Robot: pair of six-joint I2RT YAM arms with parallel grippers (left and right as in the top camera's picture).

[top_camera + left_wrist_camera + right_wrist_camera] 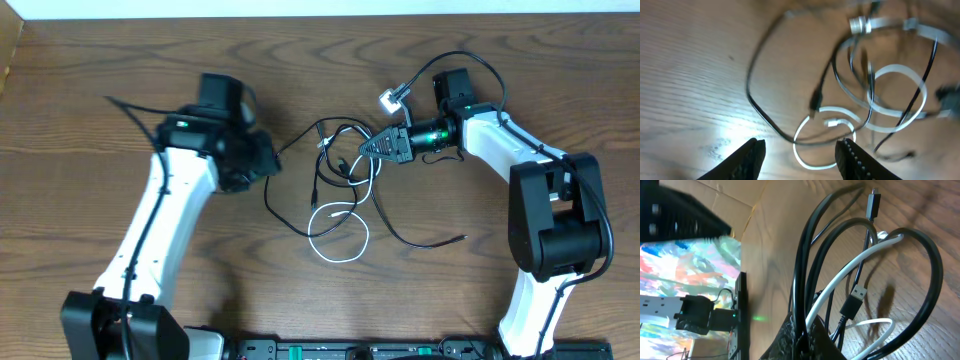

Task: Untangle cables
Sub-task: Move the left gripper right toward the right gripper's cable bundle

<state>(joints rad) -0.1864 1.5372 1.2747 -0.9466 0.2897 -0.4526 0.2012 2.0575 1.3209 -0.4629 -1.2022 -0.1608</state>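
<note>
The cables (345, 165) are clamped in the right gripper (375, 146). From the empty, parted left gripper (800, 143) they are found at three o'clock.

The cables (338, 166) lie tangled on the tabletop (100, 60), between the two grippers. One loop sits just ahead of the left gripper (268, 160), below its parted jaws. Several strands run out from the right gripper (368, 148), pinched in its jaws.
</note>
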